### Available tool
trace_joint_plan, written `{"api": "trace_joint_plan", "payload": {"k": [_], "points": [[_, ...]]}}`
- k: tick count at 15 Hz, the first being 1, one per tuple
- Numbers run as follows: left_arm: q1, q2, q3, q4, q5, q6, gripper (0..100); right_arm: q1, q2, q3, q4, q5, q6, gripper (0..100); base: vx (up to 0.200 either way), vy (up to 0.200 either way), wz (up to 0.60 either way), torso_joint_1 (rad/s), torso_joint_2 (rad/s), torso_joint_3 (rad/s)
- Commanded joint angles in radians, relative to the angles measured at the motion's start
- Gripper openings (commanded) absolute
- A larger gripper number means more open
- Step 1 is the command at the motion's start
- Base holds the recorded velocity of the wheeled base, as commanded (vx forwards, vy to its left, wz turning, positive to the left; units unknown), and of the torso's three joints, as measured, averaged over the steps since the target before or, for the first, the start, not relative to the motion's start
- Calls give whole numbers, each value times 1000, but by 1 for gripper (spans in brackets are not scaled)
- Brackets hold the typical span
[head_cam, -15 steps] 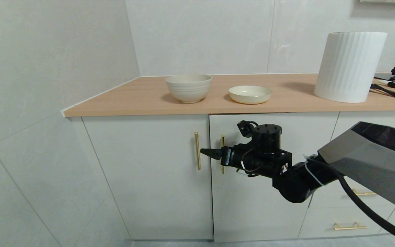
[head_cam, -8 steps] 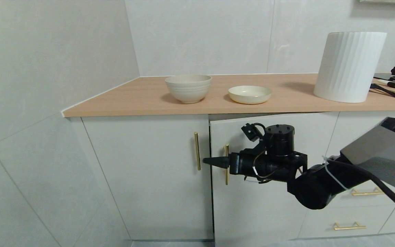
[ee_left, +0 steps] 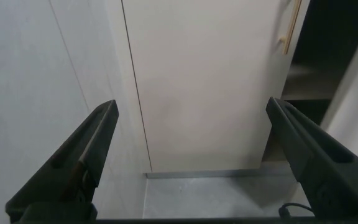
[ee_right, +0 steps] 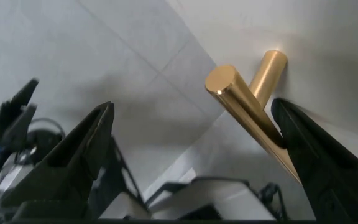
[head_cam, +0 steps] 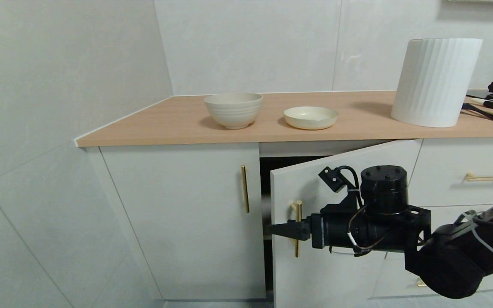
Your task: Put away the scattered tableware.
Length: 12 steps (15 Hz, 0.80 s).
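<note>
Lower centre: right gripper [head_cam: 280,229], fingers spread, brass handle [head_cam: 298,208] between them against one finger, at the half-open cabinet door [head_cam: 315,278] | left gripper [ee_left: 191,107] spread wide, empty, facing the closed door [ee_left: 204,81] | Upper centre: bowl [head_cam: 233,110] and shallow dish [head_cam: 310,117] stand apart on the wooden countertop [head_cam: 165,124] | Upper right: ribbed white canister [head_cam: 437,81].

Home kitchen: wood countertop [head_cam: 165,124] in a tiled-wall [head_cam: 250,47] corner, pale cabinets [head_cam: 178,222] below with brass handles [head_cam: 245,188], drawers [head_cam: 456,171] at right, bowl [head_cam: 233,110] and shallow dish [head_cam: 310,117] on top.
</note>
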Motion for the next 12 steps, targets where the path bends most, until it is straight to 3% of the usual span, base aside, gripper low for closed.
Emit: {"api": "trace_joint_plan", "payload": {"k": [1,5,7,10,12], "points": [[1,0,0,0,-1,0,100,23,-78,60,-2,15,2,100,0,0,0,0,0,0],[1,0,-6,-2,4,38,100,24,-102,113,-5,12,4,100,0,0,0,0,0,0],[-11,60,-159,32,-47,38,100,35,-124,127,-5,14,2,100,0,0,0,0,0,0],[-36,433,-507,74,-208,17,100,52,-127,132,-4,14,4,100,0,0,0,0,0,0],[-36,644,-650,69,-271,-12,100,56,-130,144,-5,12,2,100,0,0,0,0,0,0]]}}
